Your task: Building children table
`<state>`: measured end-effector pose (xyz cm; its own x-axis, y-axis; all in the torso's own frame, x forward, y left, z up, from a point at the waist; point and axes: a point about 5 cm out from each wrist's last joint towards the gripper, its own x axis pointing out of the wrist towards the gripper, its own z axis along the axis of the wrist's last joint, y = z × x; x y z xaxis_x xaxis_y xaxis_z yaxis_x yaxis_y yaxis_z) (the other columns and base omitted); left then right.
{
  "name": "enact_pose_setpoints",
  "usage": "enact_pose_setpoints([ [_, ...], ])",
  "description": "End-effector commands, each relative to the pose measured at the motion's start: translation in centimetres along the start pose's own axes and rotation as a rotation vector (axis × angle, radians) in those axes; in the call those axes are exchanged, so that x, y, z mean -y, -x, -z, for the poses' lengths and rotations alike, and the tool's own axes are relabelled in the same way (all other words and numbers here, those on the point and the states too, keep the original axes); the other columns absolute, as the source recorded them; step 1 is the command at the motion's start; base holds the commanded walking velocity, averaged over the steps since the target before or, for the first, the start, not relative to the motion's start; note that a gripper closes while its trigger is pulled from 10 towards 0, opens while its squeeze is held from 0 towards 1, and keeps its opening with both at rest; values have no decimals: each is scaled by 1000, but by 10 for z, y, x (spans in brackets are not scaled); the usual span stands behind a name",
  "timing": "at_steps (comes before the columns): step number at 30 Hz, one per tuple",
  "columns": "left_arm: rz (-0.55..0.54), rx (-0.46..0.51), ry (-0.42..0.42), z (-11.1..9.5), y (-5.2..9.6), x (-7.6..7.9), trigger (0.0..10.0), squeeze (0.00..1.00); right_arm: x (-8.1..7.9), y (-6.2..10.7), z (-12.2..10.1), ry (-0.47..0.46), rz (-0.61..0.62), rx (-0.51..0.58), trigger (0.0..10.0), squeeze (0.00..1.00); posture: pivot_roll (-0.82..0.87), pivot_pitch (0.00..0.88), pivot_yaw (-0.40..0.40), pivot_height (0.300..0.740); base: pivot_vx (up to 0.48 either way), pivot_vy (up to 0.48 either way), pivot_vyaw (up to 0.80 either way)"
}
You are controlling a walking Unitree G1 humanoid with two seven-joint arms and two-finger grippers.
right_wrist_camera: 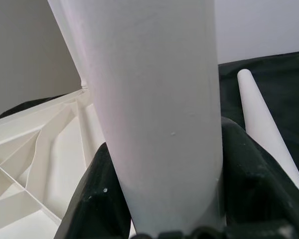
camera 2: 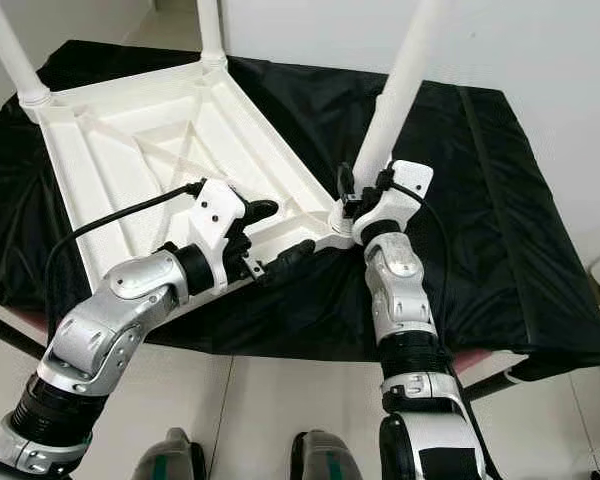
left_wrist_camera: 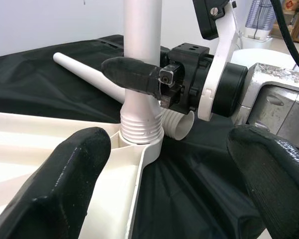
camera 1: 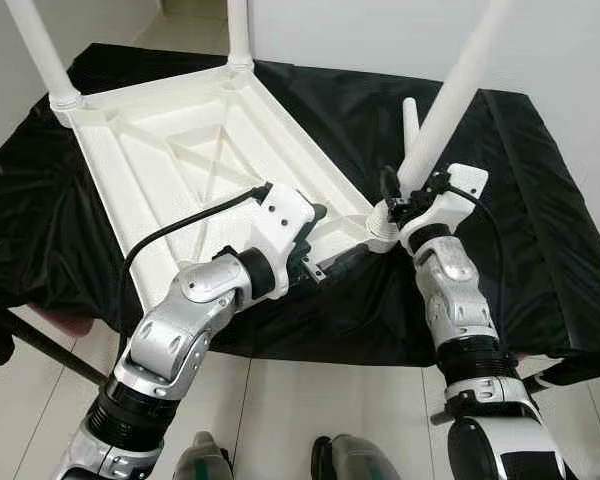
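The tabletop [camera 1: 205, 150] lay upside down on the black-draped desk [camera 1: 540, 220], toward its left side, with one corner reaching the near edge. Two legs stood in the far corners. A third leg [camera 1: 450, 100] stood tilted in the socket [left_wrist_camera: 139, 132] at the near corner, and a spare leg [left_wrist_camera: 89, 74] lay on the cloth just behind it.

The parts looked like hollow white plastic: light, stiff and smooth, so probably slippery under hard fingers. The long leg would lever easily, so the best hold seemed low on the shaft, just above the threaded collar, with the tabletop braced by its ribbed rim near that corner.

The right hand [left_wrist_camera: 154, 82] was clamped on the third leg low down, its fingers [right_wrist_camera: 249, 174] wrapped on both sides of the shaft just above the socket. The left hand [camera 2: 280, 235] had its fingers spread wide apart, gripping nothing. One finger [left_wrist_camera: 60, 184] lay over the tabletop's underside and the other sat off the rim over the cloth, straddling the near corner just beside the socket. I could not tell whether it pressed on the plastic.
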<state>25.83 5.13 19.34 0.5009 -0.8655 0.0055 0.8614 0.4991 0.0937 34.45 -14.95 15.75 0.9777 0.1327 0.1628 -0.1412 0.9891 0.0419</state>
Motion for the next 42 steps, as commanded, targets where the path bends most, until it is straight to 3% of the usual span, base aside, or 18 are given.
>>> enact_pose_setpoints([
  [1, 39, 0, -2, -2, -1, 4, 10000, 0, -1, 14, 39, 19, -11, -187, 10000, 0, -33, 64, -4, 740, 0, 0, 0],
  [12, 33, 2, 5, -2, 0, 5, 10000, 0, -4, 18, 43, 51, -43, -198, 10000, 0, -30, 66, -8, 740, 0, 0, 0],
  [18, 35, 3, 8, -2, 0, 6, 10000, 0, -12, 19, 39, 171, -150, -160, 10000, 0, -31, 68, -8, 740, 0, 0, 0],
  [23, 36, 4, 8, -2, 0, 6, 10000, 0, -14, 17, 35, 188, -168, -142, 10000, 0, -29, 67, -9, 740, 0, 0, 0],
  [29, 37, 4, 9, -3, 0, 7, 10000, 0, -10, 17, 39, 152, -144, -166, 10000, 0, -26, 66, -11, 740, 0, 0, 0],
  [35, 39, 4, 11, -3, 1, 8, 10000, 0, 10, 20, 48, -3, 2, -221, 10000, 0, -26, 73, -6, 740, 0, 0, 0],
  [42, 39, 3, 9, -4, 1, 7, 10000, 0, 12, 25, 54, -22, 25, -233, 10000, 0, -28, 74, -1, 740, 0, 0, 0],
])
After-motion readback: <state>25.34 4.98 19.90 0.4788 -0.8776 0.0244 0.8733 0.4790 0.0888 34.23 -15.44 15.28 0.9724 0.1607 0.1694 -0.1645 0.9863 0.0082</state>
